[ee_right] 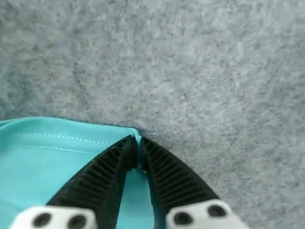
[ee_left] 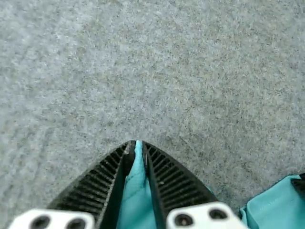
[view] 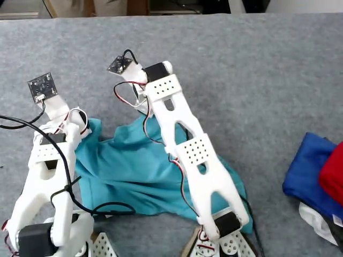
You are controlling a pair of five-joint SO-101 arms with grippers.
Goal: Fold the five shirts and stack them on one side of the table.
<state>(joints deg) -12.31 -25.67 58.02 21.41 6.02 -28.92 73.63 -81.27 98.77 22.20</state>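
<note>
Left gripper (ee_left: 137, 144): jaws together, clamped on a thin fold of the teal shirt (view: 126, 163); fabric runs back between the ribbed pads (ee_left: 107, 179). Grey table cover (ee_left: 152, 62) lies bare beyond the tips

Right gripper (ee_right: 138, 139): jaws together, pinching the shirt at a corner of its stitched hem; cloth spreads away to one side of the jaws, grey cover on the other

High view:
- left arm (view: 48, 160) at near left, its wrist over the shirt's left far corner
- right arm (view: 185, 142) reaches from near centre out across the shirt to its far edge, right of the left arm's grip
- the two grips are apart, both along the shirt's far side
- shirt lies rumpled on the table, near centre-left, mostly between and under the two arms; its near right part extends under the right arm's base

Right edge of table: pile with a blue garment (view: 305, 171), a red one (view: 333, 174) on it, white cloth (view: 316, 219) at its near side; well apart from the teal shirt and both grippers
</note>
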